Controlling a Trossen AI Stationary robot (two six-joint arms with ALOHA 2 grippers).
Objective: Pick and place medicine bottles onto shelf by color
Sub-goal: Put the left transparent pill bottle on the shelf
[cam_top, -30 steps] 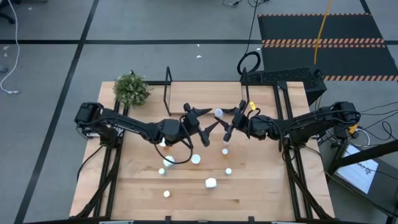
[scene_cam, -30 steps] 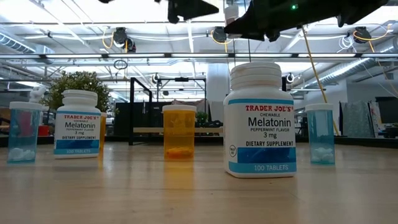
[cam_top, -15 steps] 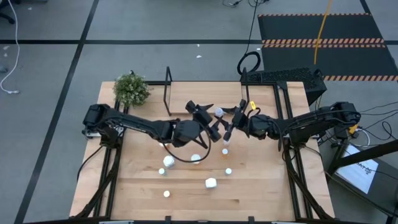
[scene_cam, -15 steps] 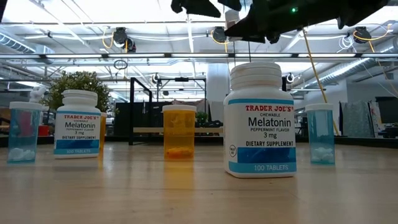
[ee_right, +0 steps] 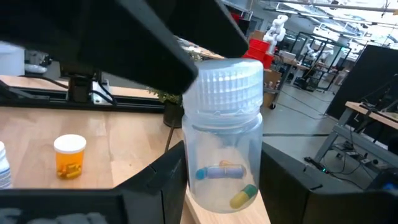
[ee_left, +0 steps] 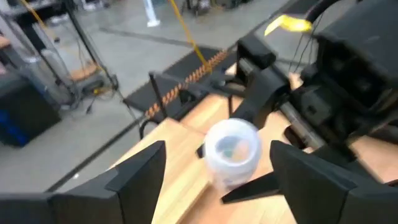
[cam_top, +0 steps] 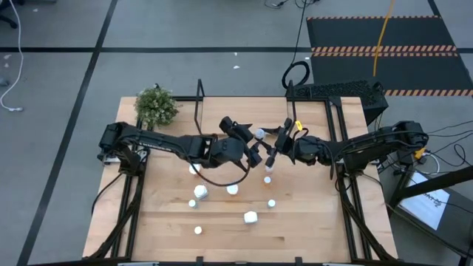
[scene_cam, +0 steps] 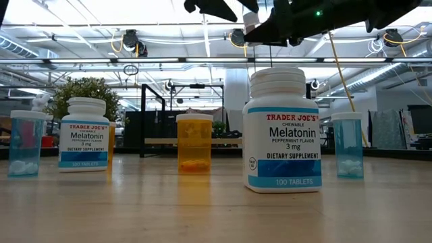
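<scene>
The job looks like it has only just begun. The right gripper (cam_top: 267, 151) is up in the air near the middle of the table (cam_top: 310, 229), and its fingers pinch a clear bottle (ee_right: 222, 140) with a white cap and a few pills inside. The left gripper (cam_top: 255, 144) is right next to it, on the nine o'clock side of that bottle, with its fingers spread wide on both sides of the cap. It does not touch the bottle yet, as far as I can see. My guess is that one arm is about to pass the bottle to the other, but I cannot be sure. The shelf (cam_top: 211, 127) sits toward twelve o'clock on the table, next to a small green plant (cam_top: 157, 106), and I cannot see any bottle on it. Many more bottles are waiting on the table toward six o'clock. Two big white melatonin bottles (scene_cam: 282, 131), an orange bottle (scene_cam: 194, 142) and two blue bottles (scene_cam: 347, 145) show up close in the low view. So almost all of the sorting is left to do.
</scene>
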